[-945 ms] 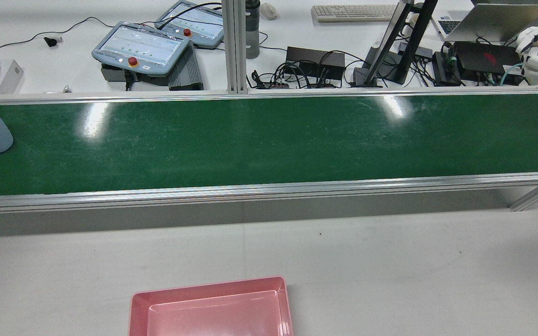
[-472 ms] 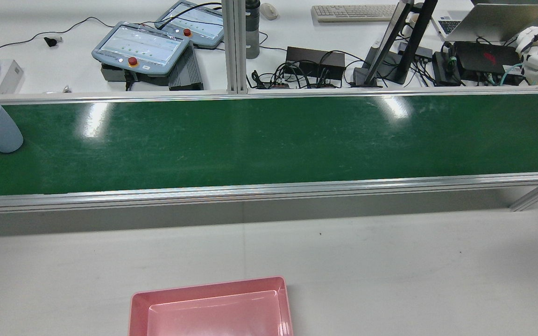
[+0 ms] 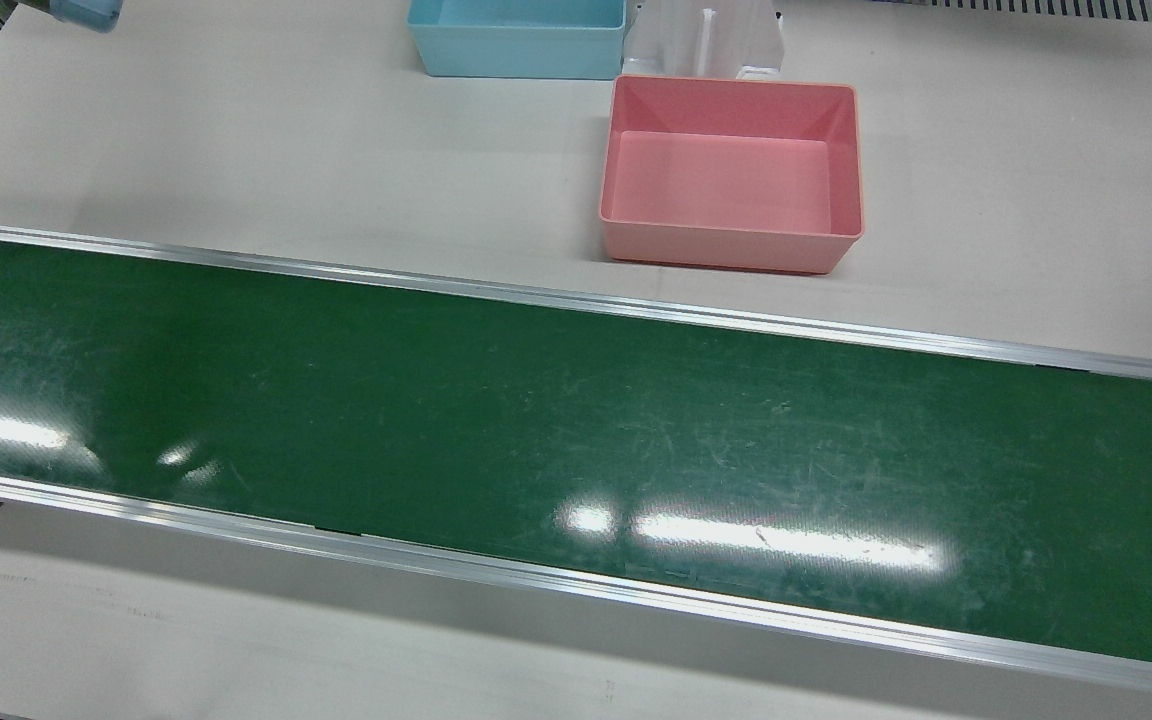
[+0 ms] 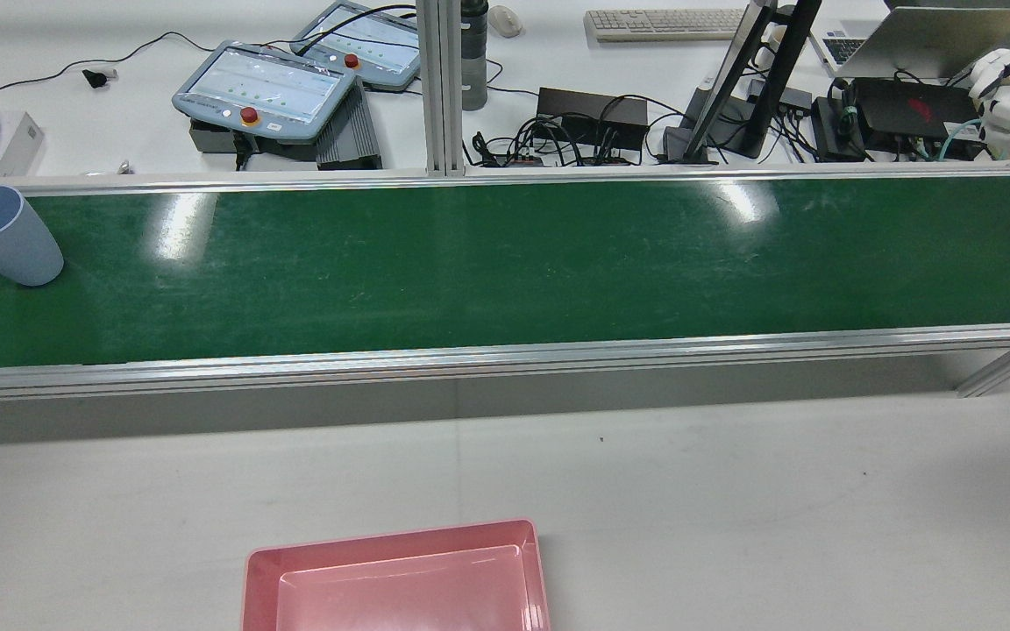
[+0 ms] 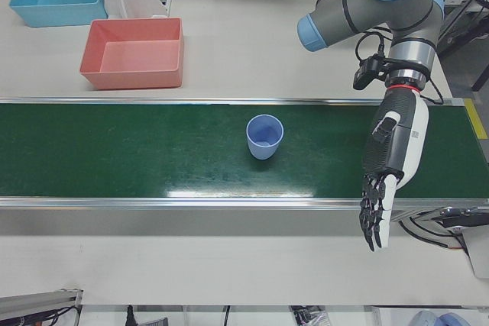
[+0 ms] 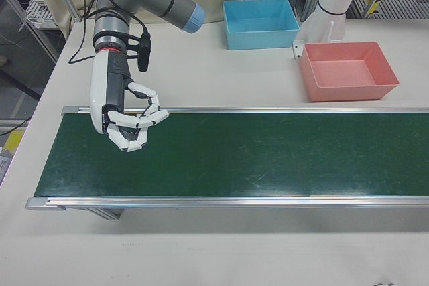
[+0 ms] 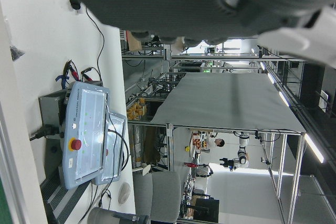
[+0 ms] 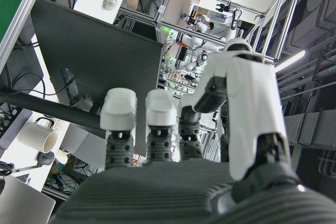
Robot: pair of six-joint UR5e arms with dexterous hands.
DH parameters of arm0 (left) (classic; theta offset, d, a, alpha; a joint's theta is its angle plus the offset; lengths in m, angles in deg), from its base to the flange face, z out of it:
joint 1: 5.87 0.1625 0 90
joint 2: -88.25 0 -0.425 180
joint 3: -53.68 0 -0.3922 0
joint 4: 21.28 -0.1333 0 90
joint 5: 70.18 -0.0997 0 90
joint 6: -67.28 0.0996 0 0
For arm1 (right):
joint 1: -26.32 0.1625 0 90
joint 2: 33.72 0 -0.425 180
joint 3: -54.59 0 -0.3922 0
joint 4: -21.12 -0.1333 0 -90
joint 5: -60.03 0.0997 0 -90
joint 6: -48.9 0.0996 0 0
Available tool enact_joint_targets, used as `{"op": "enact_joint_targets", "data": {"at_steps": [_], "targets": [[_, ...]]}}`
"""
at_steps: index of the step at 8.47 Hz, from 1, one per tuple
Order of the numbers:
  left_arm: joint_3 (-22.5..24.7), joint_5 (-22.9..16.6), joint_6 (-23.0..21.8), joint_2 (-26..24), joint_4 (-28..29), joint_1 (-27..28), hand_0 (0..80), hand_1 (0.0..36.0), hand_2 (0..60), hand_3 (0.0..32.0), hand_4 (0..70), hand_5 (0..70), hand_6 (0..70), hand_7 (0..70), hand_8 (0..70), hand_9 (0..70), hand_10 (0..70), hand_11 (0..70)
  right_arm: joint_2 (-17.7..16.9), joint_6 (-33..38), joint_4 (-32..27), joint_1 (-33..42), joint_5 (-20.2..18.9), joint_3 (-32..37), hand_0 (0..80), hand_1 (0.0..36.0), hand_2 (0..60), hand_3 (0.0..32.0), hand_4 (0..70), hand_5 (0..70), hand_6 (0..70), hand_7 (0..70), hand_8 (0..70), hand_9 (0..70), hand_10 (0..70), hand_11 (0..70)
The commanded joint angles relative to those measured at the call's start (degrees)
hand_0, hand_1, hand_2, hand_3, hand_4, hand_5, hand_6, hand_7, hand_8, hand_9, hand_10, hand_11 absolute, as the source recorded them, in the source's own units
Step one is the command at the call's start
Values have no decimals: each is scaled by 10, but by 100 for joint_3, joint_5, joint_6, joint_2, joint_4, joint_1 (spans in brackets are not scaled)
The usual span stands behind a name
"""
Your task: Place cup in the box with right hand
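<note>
from the rear view, nearest is the pink box (image 4: 395,578), open side up on the pale table (image 4: 733,491), cut off by the lower edge. beyond it the green belt (image 4: 505,263) runs the full width between its aluminium rails. the blue cup (image 4: 3,235) stands upright on the belt at the far left of that view, mouth up, well apart from the box and from both hands (in the left-front view it sits mid-belt (image 5: 265,137), nothing touching it).

the right hand (image 6: 131,125) hangs over the belt's other end, well away from the cup; its fingers (image 6: 153,106) are curled loosely inward with gaps between them, closed on nothing. in the rear view it shows only at the far right edge (image 4: 1009,83).

the left hand (image 5: 386,181) hangs palm sideways past the belt's operator-side rail, fingers (image 5: 374,223) straight and slightly spread, holding nothing.

a blue bin (image 6: 261,23) sits just beside the pink box near a pedestal (image 6: 328,11). farthest off, past the belt, a desk carries two pendants (image 4: 264,88), a keyboard (image 4: 663,22) and tangled cables (image 4: 558,140).
</note>
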Motion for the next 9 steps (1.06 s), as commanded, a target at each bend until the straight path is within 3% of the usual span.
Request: {"op": "enact_joint_targets", "data": {"at_steps": [1, 3, 4, 5, 6, 8, 9], "targets": [[0, 0, 0, 0, 0, 3, 0, 0, 0, 0, 0, 0, 0, 0, 0, 0, 0, 0, -7, 9, 0, 18, 0, -5, 691, 360, 600, 0, 679, 251, 385, 700, 700, 700, 700, 700], [0, 0, 0, 0, 0, -6, 0, 0, 0, 0, 0, 0, 0, 0, 0, 0, 0, 0, -7, 9, 0, 19, 0, -14, 651, 360, 600, 0, 629, 251, 382, 700, 700, 700, 700, 700], [0, 0, 0, 0, 0, -6, 0, 0, 0, 0, 0, 0, 0, 0, 0, 0, 0, 0, -7, 9, 0, 27, -9, -14, 728, 360, 600, 0, 700, 251, 380, 700, 700, 700, 700, 700], [0, 0, 0, 0, 0, -6, 0, 0, 0, 0, 0, 0, 0, 0, 0, 0, 0, 0, -7, 9, 0, 27, 0, -22, 681, 360, 600, 0, 653, 250, 380, 700, 700, 700, 700, 700], [0, 0, 0, 0, 0, -6, 0, 0, 0, 0, 0, 0, 0, 0, 0, 0, 0, 0, -7, 9, 0, 27, 0, -23, 714, 360, 600, 0, 683, 250, 379, 700, 700, 700, 700, 700], [0, 0, 0, 0, 0, -6, 0, 0, 0, 0, 0, 0, 0, 0, 0, 0, 0, 0, -7, 9, 0, 27, -9, -23, 701, 360, 600, 0, 662, 249, 376, 700, 700, 700, 700, 700], [0, 0, 0, 0, 0, -6, 0, 0, 0, 0, 0, 0, 0, 0, 0, 0, 0, 0, -7, 9, 0, 27, -9, -31, 734, 360, 600, 0, 686, 249, 375, 700, 700, 700, 700, 700]]}}
